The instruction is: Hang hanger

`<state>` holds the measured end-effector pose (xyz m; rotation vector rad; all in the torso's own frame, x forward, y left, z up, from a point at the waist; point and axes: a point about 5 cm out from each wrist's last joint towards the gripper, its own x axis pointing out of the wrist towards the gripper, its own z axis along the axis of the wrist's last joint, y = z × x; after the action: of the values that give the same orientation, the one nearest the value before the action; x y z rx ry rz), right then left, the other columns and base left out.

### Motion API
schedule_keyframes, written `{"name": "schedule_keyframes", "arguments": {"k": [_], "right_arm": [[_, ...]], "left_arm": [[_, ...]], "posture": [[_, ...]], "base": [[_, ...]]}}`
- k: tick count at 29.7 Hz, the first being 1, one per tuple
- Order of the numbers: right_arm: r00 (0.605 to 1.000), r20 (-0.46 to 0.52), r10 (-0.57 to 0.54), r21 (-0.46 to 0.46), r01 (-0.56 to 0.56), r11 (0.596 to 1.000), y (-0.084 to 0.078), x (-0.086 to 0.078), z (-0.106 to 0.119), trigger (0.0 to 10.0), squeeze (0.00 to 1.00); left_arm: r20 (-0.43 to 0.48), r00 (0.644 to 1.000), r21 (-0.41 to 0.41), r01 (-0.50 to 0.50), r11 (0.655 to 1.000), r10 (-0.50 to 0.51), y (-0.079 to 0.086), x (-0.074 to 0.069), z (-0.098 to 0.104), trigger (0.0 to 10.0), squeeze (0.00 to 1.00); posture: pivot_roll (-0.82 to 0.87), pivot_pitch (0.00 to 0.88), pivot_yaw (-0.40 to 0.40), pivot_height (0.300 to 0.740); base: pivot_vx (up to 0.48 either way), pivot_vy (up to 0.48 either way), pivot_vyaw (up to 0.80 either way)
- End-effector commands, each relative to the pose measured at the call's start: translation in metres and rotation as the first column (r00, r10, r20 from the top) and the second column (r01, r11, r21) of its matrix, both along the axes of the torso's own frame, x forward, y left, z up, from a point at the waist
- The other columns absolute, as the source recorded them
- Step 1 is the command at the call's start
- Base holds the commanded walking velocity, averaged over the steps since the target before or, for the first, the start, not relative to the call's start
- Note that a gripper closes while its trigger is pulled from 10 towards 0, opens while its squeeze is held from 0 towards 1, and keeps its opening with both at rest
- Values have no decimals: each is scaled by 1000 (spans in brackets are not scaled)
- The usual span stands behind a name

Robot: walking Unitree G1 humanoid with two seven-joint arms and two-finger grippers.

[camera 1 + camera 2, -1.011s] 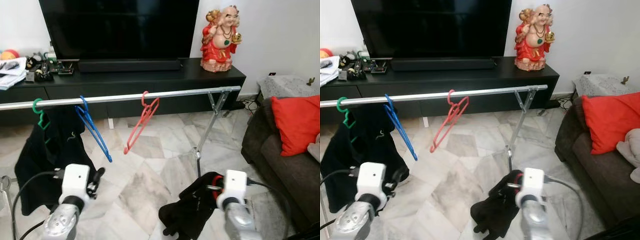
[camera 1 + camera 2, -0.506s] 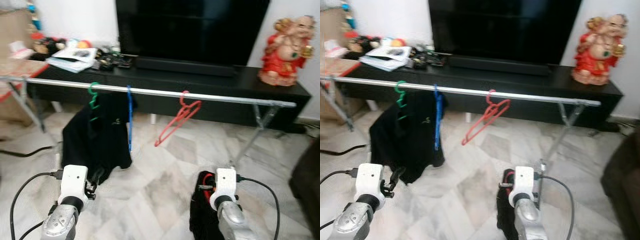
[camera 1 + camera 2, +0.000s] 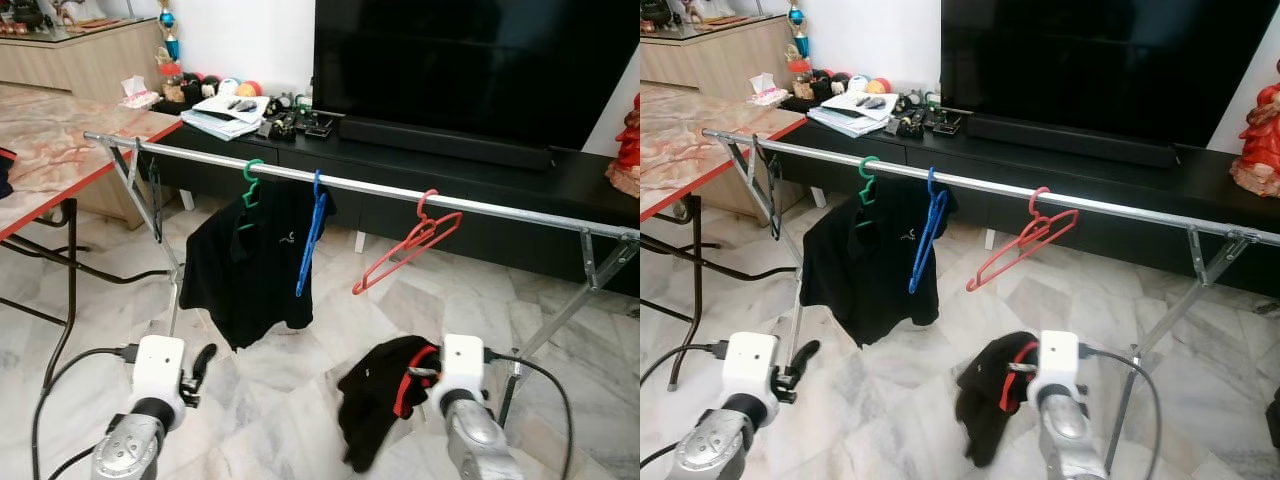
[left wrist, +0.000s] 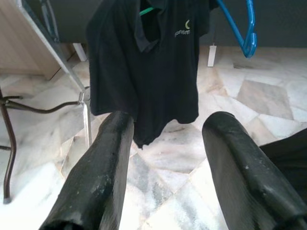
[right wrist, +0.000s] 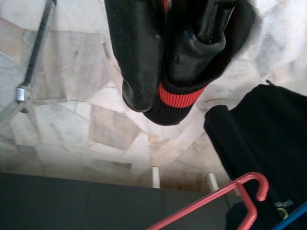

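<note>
A silver clothes rail [image 3: 500, 211] crosses the room ahead of me. On it hang a green hanger [image 3: 250, 175] carrying a black polo shirt [image 3: 245, 270], a bare blue hanger [image 3: 310, 240] and a bare red hanger [image 3: 405, 252]. Low at the right, my right gripper [image 5: 163, 86] is shut on a black garment with red trim [image 3: 375, 400], which droops toward the floor below the red hanger. A bit of the gripper's metal shows at the grip. My left gripper [image 4: 169, 122] is open and holds nothing, low at the left, pointing at the polo shirt.
Behind the rail stand a black TV console [image 3: 480, 180] and a large TV [image 3: 470, 70]. A marble-topped table [image 3: 60, 160] with thin black legs is at the left. The rail's slanted legs [image 3: 560, 310] reach the marble floor. A red statue [image 3: 1260, 140] sits far right.
The whole picture has swung left: the sofa and red cushion have left view and the table has come in. The black garment still hangs from my right gripper; both arms have turned with the view.
</note>
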<state>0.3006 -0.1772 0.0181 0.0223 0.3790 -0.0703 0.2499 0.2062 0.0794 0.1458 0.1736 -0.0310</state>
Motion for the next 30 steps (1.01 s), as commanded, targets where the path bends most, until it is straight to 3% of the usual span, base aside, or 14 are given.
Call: {"name": "schedule_keyframes", "arguments": {"k": [1, 9, 20, 30], "right_arm": [[1000, 14, -8, 14, 7, 1000, 2, 3, 3, 10000, 0], [1000, -22, -15, 27, 16, 1000, 4, 2, -1, 10000, 0], [1000, -29, -10, 15, 10, 1000, 5, 5, 0, 10000, 0], [1000, -12, -1, 6, 1, 1000, 6, 6, 2, 10000, 0]], "left_arm": [[13, 1000, 21, 12, 1000, -12, 0, 1, 4, 10000, 0], [15, 1000, 25, 24, 999, -24, -2, 1, 5, 10000, 0], [14, 1000, 19, 26, 999, -26, -4, 0, 4, 10000, 0], [23, 1000, 20, 20, 1000, -20, -3, 2, 7, 10000, 0]], "posture": [[158, 0, -36, 740], [162, 0, -38, 740], [163, 0, -41, 740], [164, 0, -43, 740]], "base": [[0, 0, 0], [275, 0, 0], [280, 0, -760], [278, 0, 0]]}}
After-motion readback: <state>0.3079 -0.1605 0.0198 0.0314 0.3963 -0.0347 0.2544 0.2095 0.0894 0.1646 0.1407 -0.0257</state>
